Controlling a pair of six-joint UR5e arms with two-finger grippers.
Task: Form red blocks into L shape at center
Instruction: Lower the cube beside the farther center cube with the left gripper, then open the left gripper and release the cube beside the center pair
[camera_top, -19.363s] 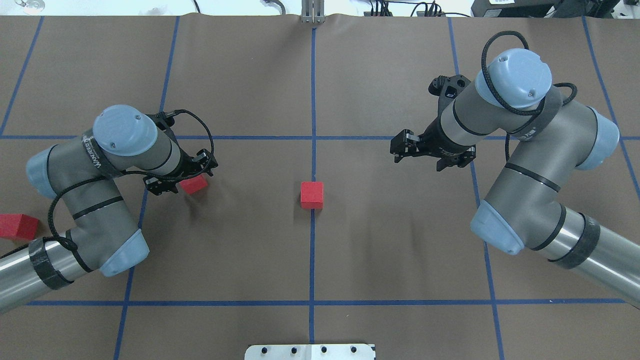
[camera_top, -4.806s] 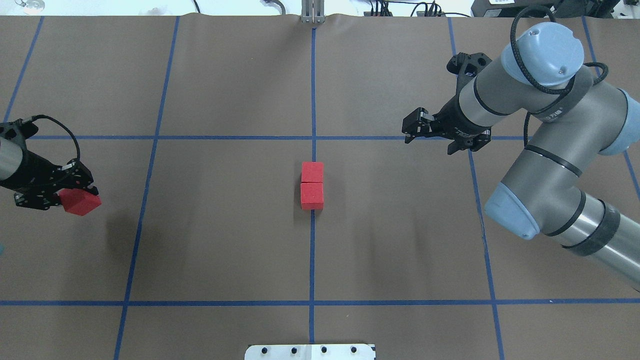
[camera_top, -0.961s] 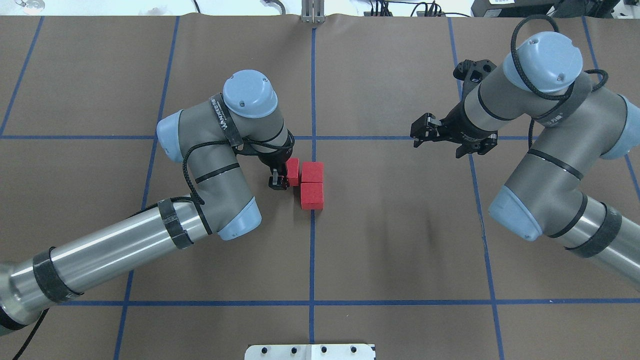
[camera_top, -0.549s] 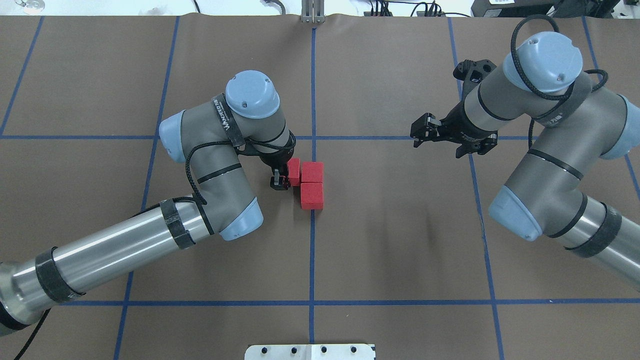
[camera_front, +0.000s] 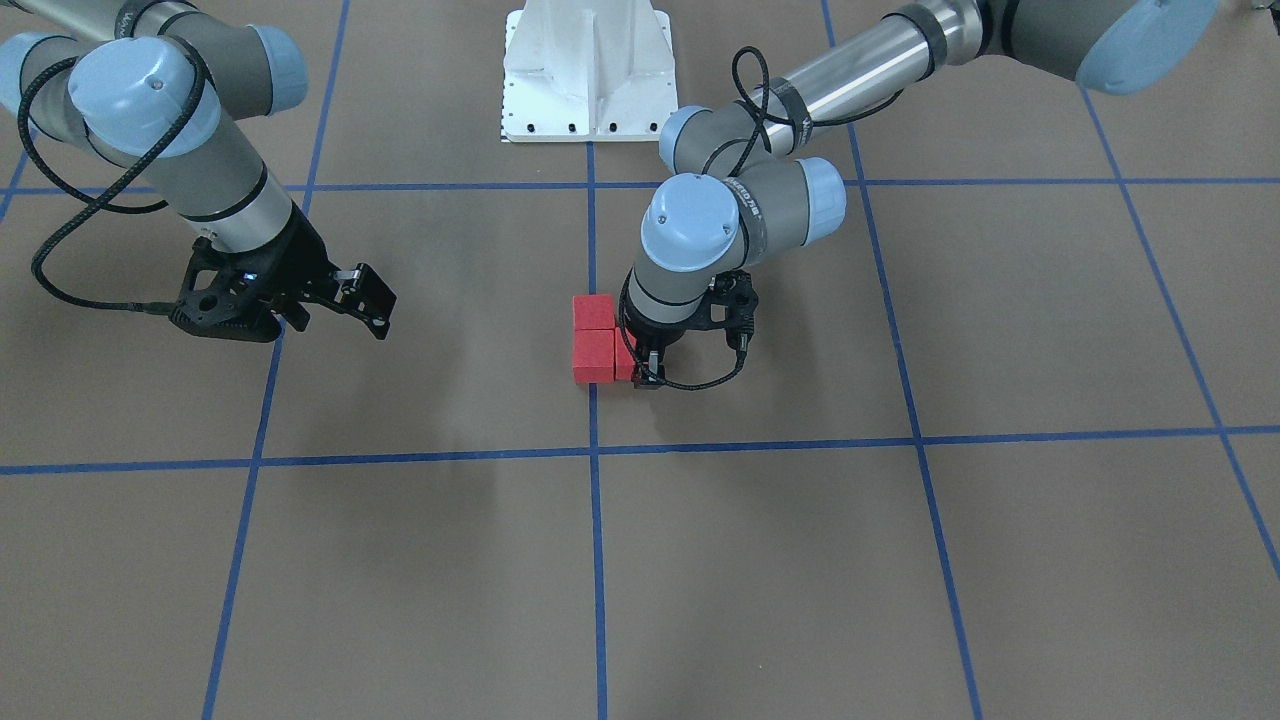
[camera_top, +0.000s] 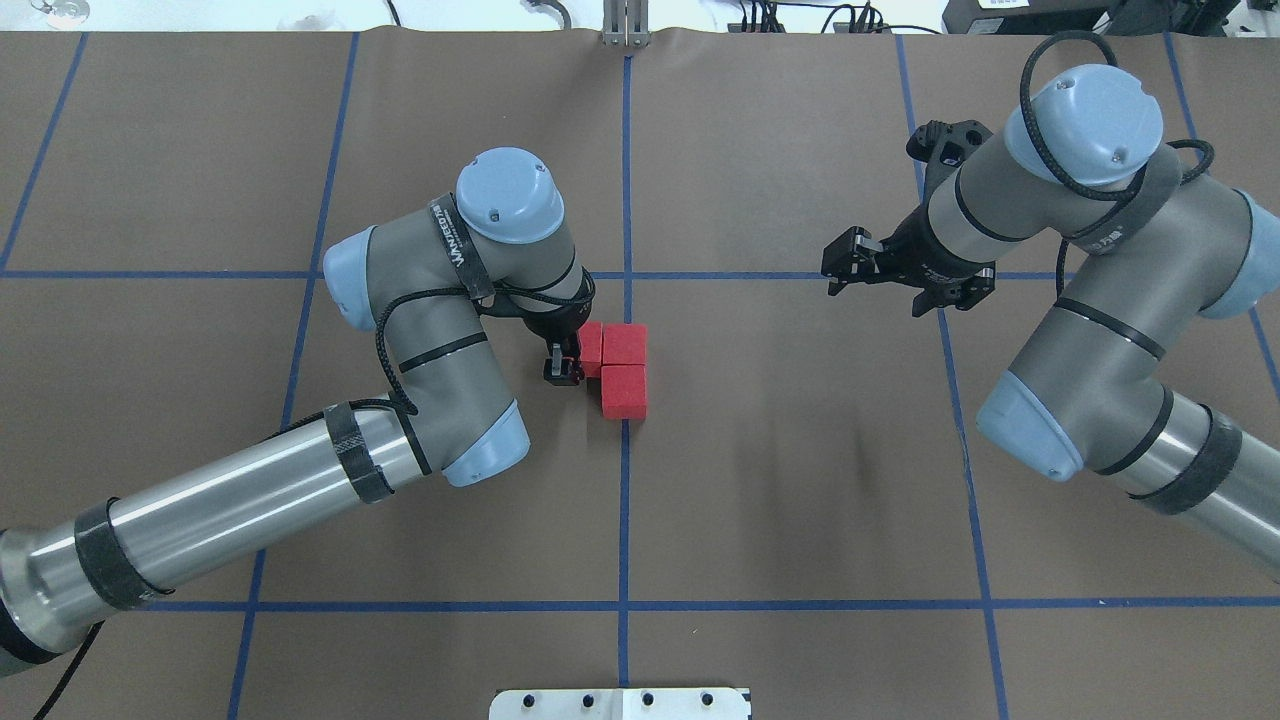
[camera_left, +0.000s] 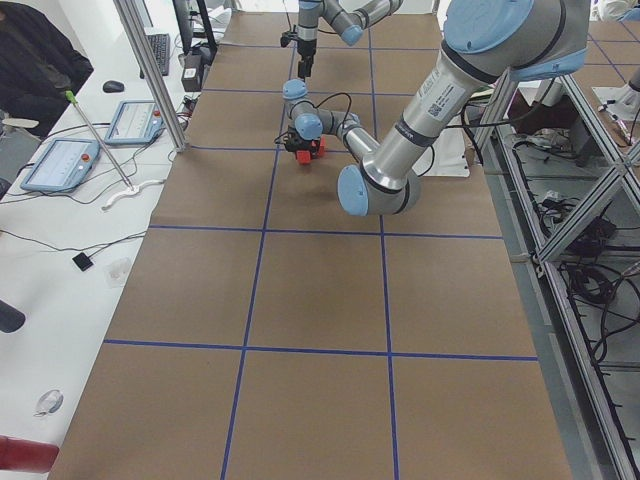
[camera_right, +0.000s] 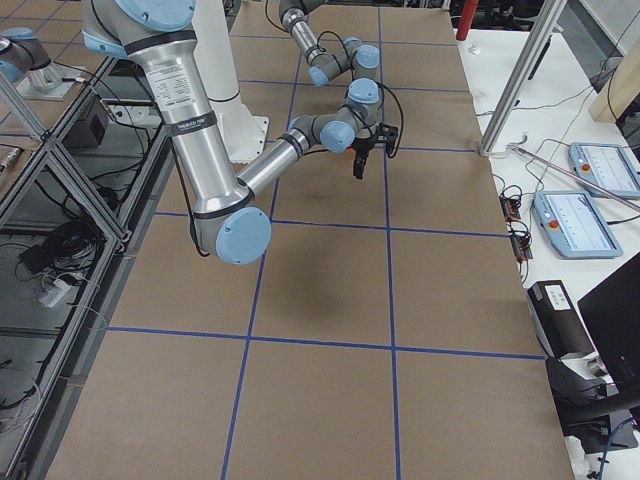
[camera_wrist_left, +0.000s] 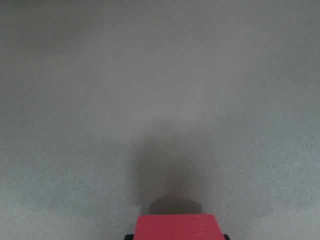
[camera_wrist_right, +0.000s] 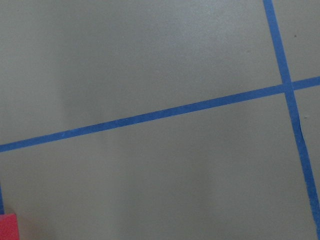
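Observation:
Two red blocks (camera_top: 625, 344) (camera_top: 624, 391) lie touching in a column on the middle tape line at the center (camera_top: 680, 400). My left gripper (camera_top: 572, 358) is shut on the third red block (camera_top: 590, 347) and holds it against the left side of the farther block; I cannot tell whether it rests on the surface. In the front view the held block (camera_front: 624, 359) is partly hidden by the left gripper (camera_front: 640, 368). The left wrist view shows its top (camera_wrist_left: 177, 226) between the fingers. My right gripper (camera_top: 880, 280) is open and empty, well to the right of the blocks.
Blue tape lines grid the brown surface (camera_top: 800, 500). The white robot base plate (camera_top: 620, 703) sits at the near edge. The left arm's elbow (camera_top: 480, 450) hangs over the surface left of the blocks. Monitors and tablets stand beyond the table's far edge (camera_left: 60, 165).
Over the last second the left gripper has shifted slightly right with the third block, closing it onto the farther block. The right arm has not moved.

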